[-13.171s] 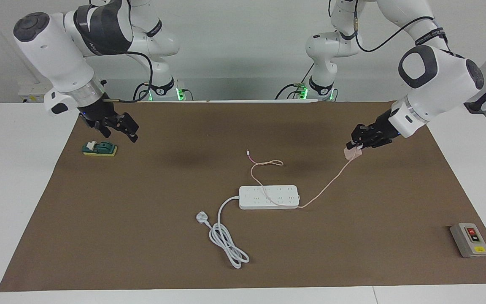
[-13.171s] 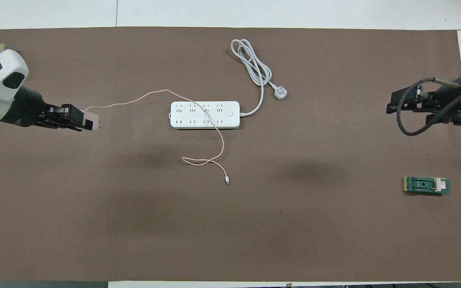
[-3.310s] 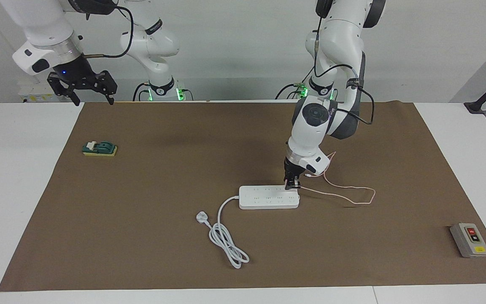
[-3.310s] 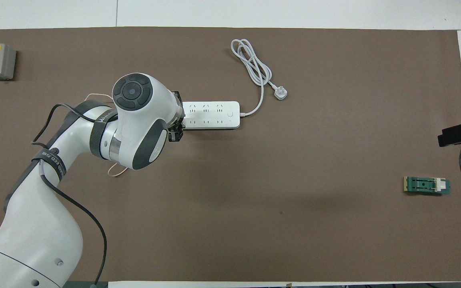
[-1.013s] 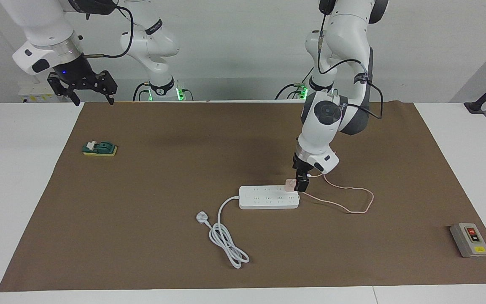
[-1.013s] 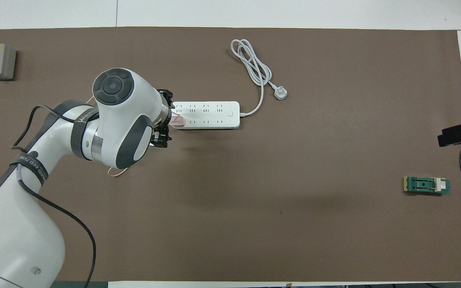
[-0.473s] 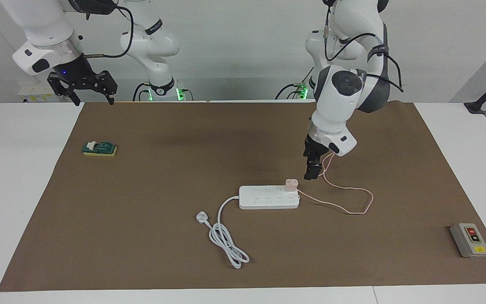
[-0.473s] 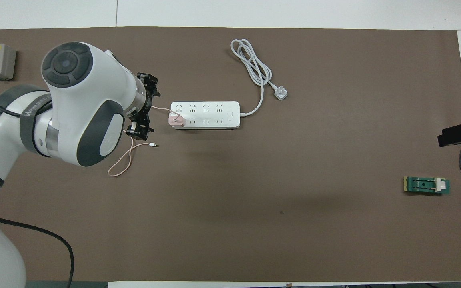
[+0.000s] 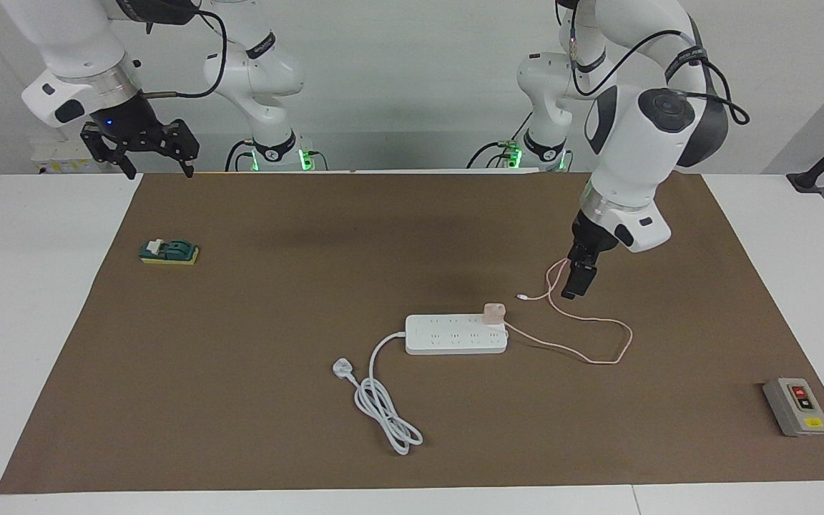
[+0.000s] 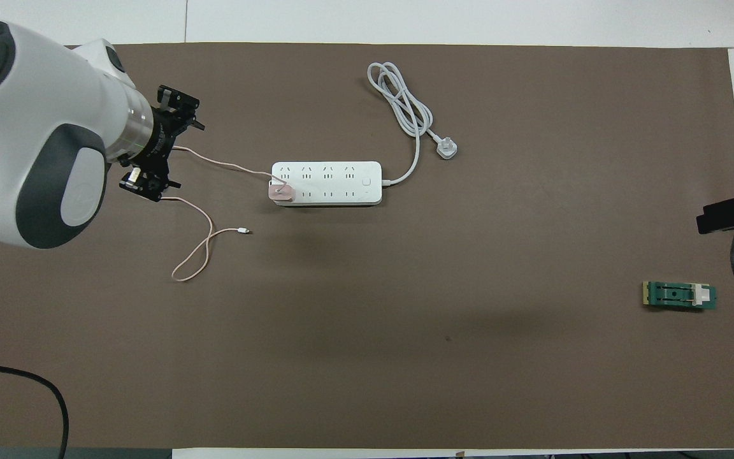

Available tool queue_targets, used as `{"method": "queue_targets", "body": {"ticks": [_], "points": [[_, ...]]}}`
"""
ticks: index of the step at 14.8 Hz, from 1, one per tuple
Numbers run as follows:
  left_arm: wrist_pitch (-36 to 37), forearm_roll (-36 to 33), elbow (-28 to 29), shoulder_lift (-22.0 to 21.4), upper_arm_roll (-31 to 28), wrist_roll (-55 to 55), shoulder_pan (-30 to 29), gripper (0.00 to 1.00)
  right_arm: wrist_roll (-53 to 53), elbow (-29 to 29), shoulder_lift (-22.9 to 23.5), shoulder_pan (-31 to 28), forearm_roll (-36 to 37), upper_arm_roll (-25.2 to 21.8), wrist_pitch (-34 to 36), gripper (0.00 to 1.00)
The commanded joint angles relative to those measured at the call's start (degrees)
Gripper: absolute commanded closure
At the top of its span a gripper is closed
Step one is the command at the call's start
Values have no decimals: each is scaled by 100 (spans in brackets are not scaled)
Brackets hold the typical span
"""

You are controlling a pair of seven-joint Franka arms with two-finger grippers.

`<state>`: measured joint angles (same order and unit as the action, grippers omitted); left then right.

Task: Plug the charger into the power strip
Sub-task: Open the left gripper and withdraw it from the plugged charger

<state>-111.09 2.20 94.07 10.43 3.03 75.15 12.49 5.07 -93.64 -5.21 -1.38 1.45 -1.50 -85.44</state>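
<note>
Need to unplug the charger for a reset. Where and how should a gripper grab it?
Grip the pink charger cube body by two facing side walls, coming straight down from above. It stands upright in the end socket of the power strip, toward the left arm's end, top and sides exposed. Set the jaws clear of the side where its cable leaves, and do not pull the cable.

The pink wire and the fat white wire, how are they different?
The pink cable is thin and lies in one loose, open loop; the white cord is thick and bunched in a tight coil. The pink one runs from the charger, plugged into the power strip; the white one's three-pin plug lies loose on the mat. Both join the same strip.
</note>
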Motion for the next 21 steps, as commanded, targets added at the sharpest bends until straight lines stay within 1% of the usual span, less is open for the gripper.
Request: {"method": "queue_targets", "body": {"ticks": [1, 6, 13, 14, 17, 19, 21], "points": [[385, 0, -108, -156, 31, -1148, -352, 0, 56, 4, -50, -73, -66, 62, 80, 0], [729, 9, -135, -349, 31, -3266, -906, 0, 56, 4, -50, -81, -66, 62, 72, 0], [764, -9, -144, -463, 31, -5693, -1556, 0, 55, 4, -50, -117, -75, 54, 72, 0], [834, -9, -126, -542, 23, -5940, -1618, 0, 64, 4, -50, -125, -75, 54, 80, 0], [1308, -210, -91, -770, -4, -6433, -1698, 0, 64, 4, -50, -125, -75, 54, 80, 0], [1633, -211, -30, -964, -12, -6802, -1750, 0, 82, 3, -50, -117, -75, 54, 80, 0], [1740, -211, 110, -1166, -4, -6883, -1847, 0, 82, 4, -50, -108, -75, 54, 80, 0]]}}
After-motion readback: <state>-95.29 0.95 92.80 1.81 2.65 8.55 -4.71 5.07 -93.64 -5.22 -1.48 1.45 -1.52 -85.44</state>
